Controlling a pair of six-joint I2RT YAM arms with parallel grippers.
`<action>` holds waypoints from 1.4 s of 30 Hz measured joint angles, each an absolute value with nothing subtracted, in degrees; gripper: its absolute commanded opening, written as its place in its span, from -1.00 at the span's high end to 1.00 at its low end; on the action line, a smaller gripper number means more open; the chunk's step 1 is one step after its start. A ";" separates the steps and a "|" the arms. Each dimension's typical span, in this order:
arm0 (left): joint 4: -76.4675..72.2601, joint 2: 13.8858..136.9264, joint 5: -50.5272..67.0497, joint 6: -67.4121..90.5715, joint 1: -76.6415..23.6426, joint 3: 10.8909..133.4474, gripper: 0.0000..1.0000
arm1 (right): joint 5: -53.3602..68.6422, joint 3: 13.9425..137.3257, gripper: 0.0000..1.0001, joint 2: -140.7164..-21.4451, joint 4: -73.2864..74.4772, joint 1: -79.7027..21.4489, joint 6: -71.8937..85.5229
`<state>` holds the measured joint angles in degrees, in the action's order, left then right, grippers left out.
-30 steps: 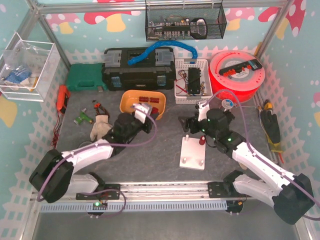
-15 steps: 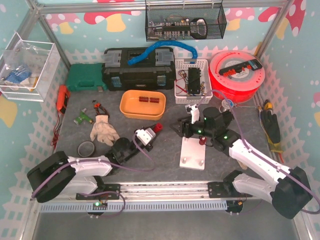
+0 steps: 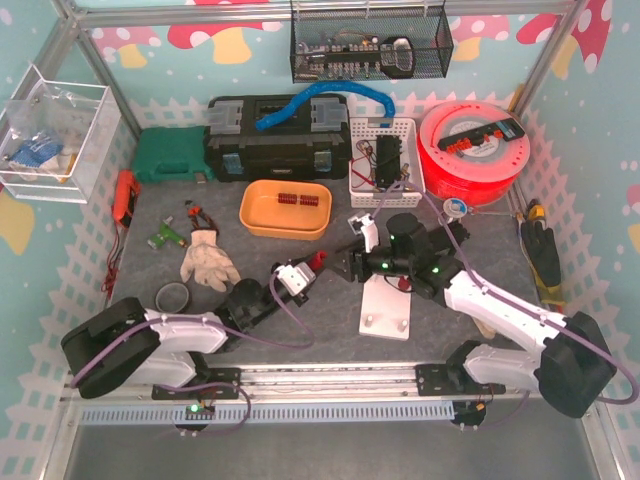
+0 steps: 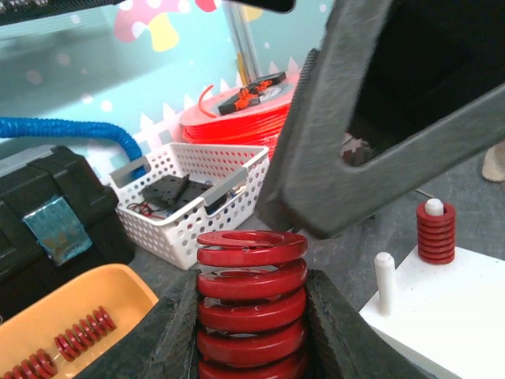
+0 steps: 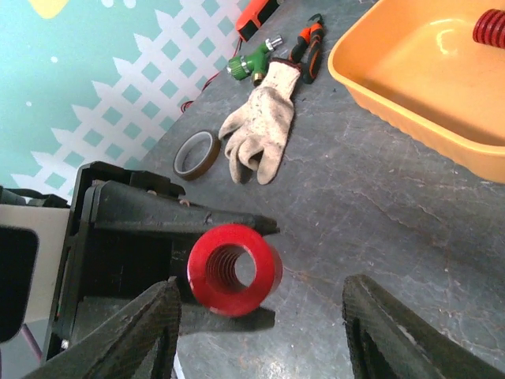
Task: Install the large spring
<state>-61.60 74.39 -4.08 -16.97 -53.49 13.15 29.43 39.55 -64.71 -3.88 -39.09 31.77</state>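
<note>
My left gripper [image 3: 307, 271] is shut on the large red spring [image 3: 318, 261], holding it well above the mat left of the white peg plate [image 3: 388, 312]. In the left wrist view the spring [image 4: 251, 304] stands between both fingers. My right gripper [image 3: 347, 262] is open and faces the spring's end. In the right wrist view the spring [image 5: 234, 268] lies just ahead of the gap between its spread fingers [image 5: 150, 332], closer to the left one. The plate [image 4: 454, 312] carries a small red spring [image 4: 436, 231] on one peg and a bare white peg [image 4: 384, 283].
An orange tray [image 3: 286, 208] with small springs, a white basket [image 3: 381, 160], a red spool [image 3: 472, 150] and a black toolbox [image 3: 275, 135] line the back. A glove [image 3: 206, 259], a tape roll [image 3: 173, 296] and pliers [image 3: 193, 212] lie at the left.
My left gripper has drawn back from the orange tray to the mat's middle with the large spring. My right gripper has moved left from the plate up to the spring.
</note>
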 measured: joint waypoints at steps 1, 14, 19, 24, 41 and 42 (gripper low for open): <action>-61.58 74.17 -3.84 -16.97 -53.52 13.15 0.96 | 29.41 40.12 -0.15 -65.30 -3.55 -39.33 31.48; -60.77 73.69 -2.59 -17.34 -54.28 13.17 0.96 | 29.26 45.25 0.16 -72.36 -2.17 -42.37 28.58; -59.16 73.69 -3.16 -17.30 -54.30 13.17 0.96 | 29.36 45.87 0.49 -73.21 -1.32 -42.63 27.35; -58.78 73.71 -3.68 -16.97 -54.41 13.17 0.75 | 29.02 45.87 0.86 -73.38 -1.10 -42.76 26.98; -60.29 73.71 -6.42 -16.86 -54.78 13.78 -0.27 | 26.37 44.99 1.00 -69.67 -1.10 -42.76 27.44; -60.29 73.71 -6.59 -16.93 -54.78 13.82 -0.36 | 26.04 44.91 1.00 -69.32 -0.89 -42.76 27.49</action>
